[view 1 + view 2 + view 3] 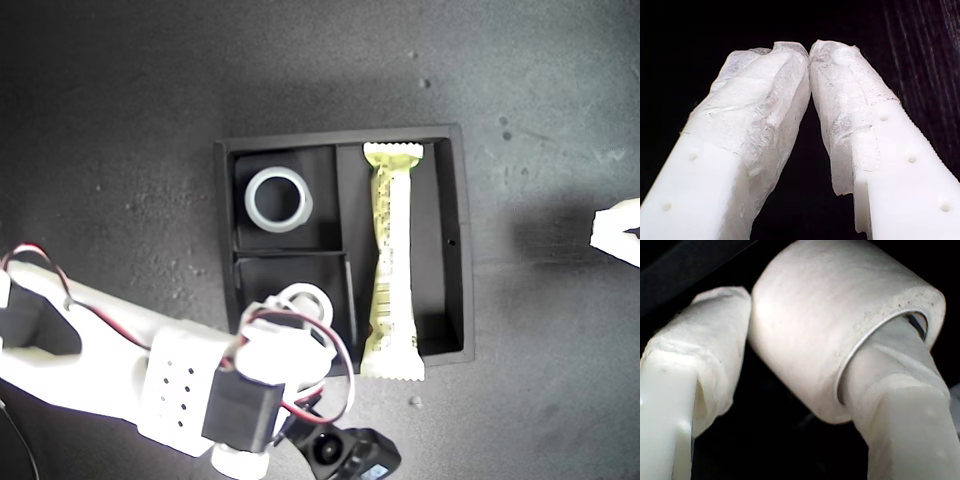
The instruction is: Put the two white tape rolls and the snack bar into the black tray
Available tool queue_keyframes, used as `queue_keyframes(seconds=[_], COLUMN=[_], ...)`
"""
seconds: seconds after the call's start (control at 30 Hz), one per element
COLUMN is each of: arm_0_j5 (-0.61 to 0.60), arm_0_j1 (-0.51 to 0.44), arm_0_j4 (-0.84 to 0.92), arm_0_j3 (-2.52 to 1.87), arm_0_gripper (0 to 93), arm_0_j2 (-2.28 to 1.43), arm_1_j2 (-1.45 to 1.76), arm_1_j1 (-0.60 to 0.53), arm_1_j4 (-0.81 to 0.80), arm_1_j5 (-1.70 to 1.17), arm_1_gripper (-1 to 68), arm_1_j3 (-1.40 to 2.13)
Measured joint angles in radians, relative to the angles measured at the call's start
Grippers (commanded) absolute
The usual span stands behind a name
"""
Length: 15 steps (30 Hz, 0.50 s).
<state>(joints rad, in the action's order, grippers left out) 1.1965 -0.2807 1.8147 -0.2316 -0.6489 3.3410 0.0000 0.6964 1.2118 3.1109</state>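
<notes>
My second hand (pixel 790 370) grips the smaller tape roll (pixel 305 300), one finger through its core, above the tray's (pixel 455 200) empty small compartment. Opening may snag it on that finger. My first hand (pixel 809 52) is closed, empty. Snack bar's (pixel 390 265) end overhangs the rim.

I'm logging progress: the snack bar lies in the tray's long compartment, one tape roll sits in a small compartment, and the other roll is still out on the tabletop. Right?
Not quite. The other tape roll isn't on the tabletop: my second gripper holds it over the black tray, as the second wrist view shows. The snack bar and the first tape roll are as you say.
</notes>
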Motion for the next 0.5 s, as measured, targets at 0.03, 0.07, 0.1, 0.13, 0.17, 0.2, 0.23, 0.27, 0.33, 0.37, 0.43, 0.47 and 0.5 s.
queue_keyframes(seconds=[0.03,0.07,0.1,0.13,0.17,0.2,0.23,0.27,0.33,0.37,0.43,0.47,0.5], arm_0_j5=[-0.008,-0.012,-0.017,-0.020,-0.025,-0.029,-0.035,-0.046,-0.054,-0.058,-0.066,-0.069,-0.072], arm_0_j1=[0.003,0.005,0.005,0.005,0.005,0.003,0.002,0.003,0.006,0.009,0.014,0.015,0.015], arm_0_j4=[0.000,0.000,0.000,0.000,0.000,0.000,0.000,0.000,0.000,0.000,0.000,0.000,0.000], arm_0_j3=[-0.002,-0.011,-0.021,-0.034,-0.049,-0.066,-0.086,-0.110,-0.164,-0.195,-0.252,-0.276,-0.299], arm_0_gripper=[15.8,15.8,15.6,15.6,15.6,15.8,15.8,16.2,17.3,17.8,17.8,17.8,17.8], arm_0_j2=[0.000,-0.009,-0.021,-0.040,-0.061,-0.089,-0.123,-0.164,-0.252,-0.299,-0.388,-0.428,-0.466], arm_1_j2=[0.000,0.000,0.000,0.000,0.000,0.000,0.000,0.000,0.000,0.000,0.000,0.000,0.000], arm_1_j1=[-0.005,-0.005,-0.003,-0.002,-0.002,0.000,0.000,0.000,0.000,0.000,0.003,0.008,0.012], arm_1_j4=[0.012,0.035,0.052,0.072,0.098,0.123,0.150,0.176,0.227,0.253,0.305,0.328,0.348], arm_1_j5=[0.000,0.000,0.000,0.000,0.000,0.000,0.000,0.006,0.025,0.032,0.049,0.055,0.061], arm_1_gripper=[-0.4,-0.4,-0.4,-0.4,-0.4,-0.4,-0.4,-0.3,-0.3,-0.3,-0.3,-0.3,-0.3], arm_1_j3=[0.000,0.000,0.000,0.000,0.000,0.002,0.002,0.002,0.002,0.002,0.002,0.002,0.002])
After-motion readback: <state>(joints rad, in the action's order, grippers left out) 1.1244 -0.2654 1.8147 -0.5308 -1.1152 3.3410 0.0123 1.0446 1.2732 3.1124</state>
